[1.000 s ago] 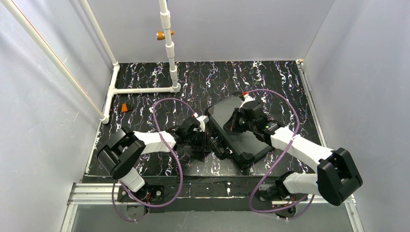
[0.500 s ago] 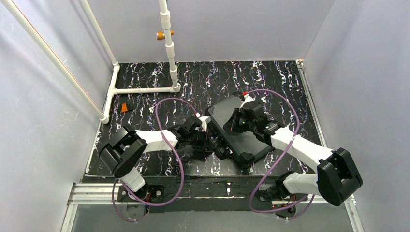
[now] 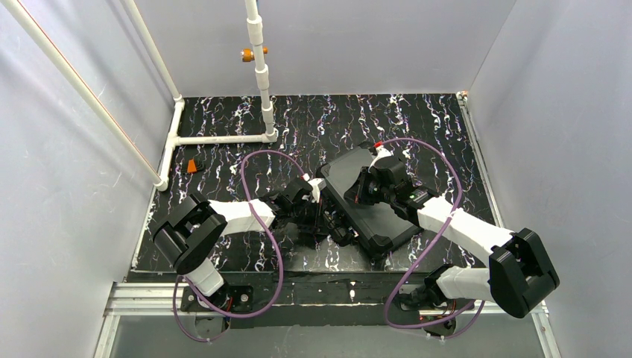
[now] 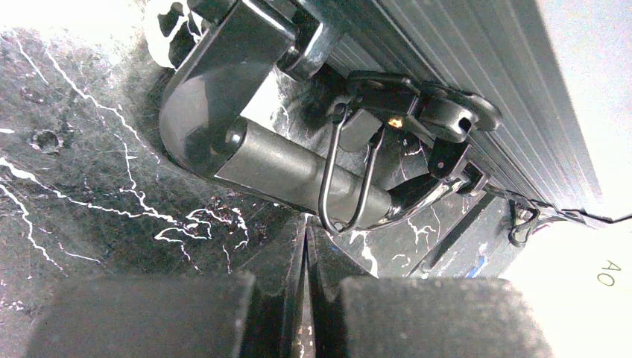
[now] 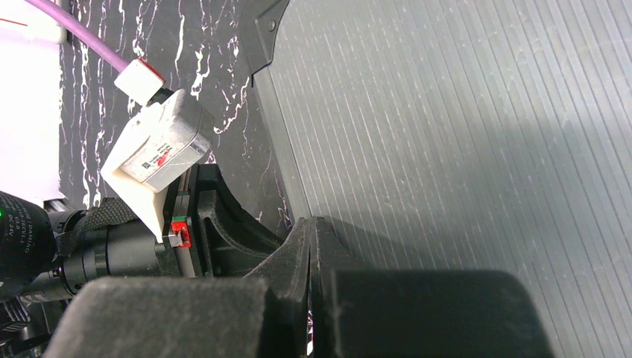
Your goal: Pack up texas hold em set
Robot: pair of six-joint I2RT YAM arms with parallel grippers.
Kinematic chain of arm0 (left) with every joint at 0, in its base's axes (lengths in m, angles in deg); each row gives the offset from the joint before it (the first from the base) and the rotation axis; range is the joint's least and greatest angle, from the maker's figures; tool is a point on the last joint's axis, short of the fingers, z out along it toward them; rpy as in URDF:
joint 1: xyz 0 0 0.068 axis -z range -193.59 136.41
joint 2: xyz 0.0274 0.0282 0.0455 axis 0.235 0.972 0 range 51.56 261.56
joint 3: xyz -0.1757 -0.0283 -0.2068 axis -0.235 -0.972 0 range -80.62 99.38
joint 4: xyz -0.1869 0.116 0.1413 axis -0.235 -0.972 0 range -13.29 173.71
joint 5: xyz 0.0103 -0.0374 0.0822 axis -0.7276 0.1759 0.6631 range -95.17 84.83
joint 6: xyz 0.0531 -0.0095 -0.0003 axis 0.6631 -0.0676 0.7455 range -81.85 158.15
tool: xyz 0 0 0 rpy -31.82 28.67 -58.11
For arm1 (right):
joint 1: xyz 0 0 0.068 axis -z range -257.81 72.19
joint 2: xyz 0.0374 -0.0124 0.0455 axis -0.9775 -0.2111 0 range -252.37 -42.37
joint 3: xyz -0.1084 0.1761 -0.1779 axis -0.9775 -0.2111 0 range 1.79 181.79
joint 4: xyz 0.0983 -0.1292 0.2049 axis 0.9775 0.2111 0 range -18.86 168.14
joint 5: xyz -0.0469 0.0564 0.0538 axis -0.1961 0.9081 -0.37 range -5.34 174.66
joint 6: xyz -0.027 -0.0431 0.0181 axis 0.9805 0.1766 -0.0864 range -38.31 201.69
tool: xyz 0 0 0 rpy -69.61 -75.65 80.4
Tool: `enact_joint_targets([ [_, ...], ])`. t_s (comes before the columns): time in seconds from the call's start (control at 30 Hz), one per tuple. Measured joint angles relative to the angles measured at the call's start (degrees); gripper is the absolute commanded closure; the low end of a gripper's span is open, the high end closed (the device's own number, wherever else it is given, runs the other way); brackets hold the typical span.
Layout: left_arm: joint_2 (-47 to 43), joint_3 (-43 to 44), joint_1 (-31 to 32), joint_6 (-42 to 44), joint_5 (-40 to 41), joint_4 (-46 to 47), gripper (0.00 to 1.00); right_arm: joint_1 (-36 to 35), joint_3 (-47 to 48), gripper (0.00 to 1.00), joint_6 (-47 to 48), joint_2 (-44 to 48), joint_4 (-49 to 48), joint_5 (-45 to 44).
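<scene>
Item 1: black hard case (image 3: 369, 201) of the hold'em set, lid down and closed, lying flat and skewed on the marbled black table (image 3: 417, 119), just to 4 o'clock of table ctr in my top view. No chips, cards or dice visible outside it. Item 2: left gripper (image 3: 322, 215), fingers clenched together w/ nothing between them, low on the table at the case's 9 o'clock side. On my left wrist cam the tips (image 4: 305, 224) point at the carry handle (image 4: 246, 134) and a wire latch (image 4: 346, 179) at 12 o'clock, close but apart. Item 3: right gripper (image 3: 358, 192), also clenched and empty, over the ribbed lid (image 5: 462, 149) near its 9 o'clock edge; contact w/ lid I can't tell. Item 4: white PVC pipe frame (image 3: 261, 74) at 11 o'clock. Item 5: small orange item (image 3: 192, 165) at 9 o'clock, well apart from the case.
</scene>
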Motion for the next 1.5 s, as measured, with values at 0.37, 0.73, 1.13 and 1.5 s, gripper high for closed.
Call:
enact_joint_targets([
  [0.37,0.0,1.7,0.6,-0.9,-1.2,-0.7,1.00,0.0,-0.1,0.99,0.0,0.0,-0.2,0.0],
  [0.73,0.0,4.4,1.3,-1.5,-1.4,4.0,1.00,0.0,-0.2,0.99,0.0,0.0,-0.4,0.0],
  [1.13,1.9,5.0,1.5,-1.4,-1.6,4.1,1.00,0.0,-0.4,0.99,0.0,0.0,-0.9,0.0],
  [1.5,1.9,6.1,1.6,-1.4,-1.6,4.3,1.00,0.0,-0.5,0.99,0.0,0.0,-1.1,0.0],
])
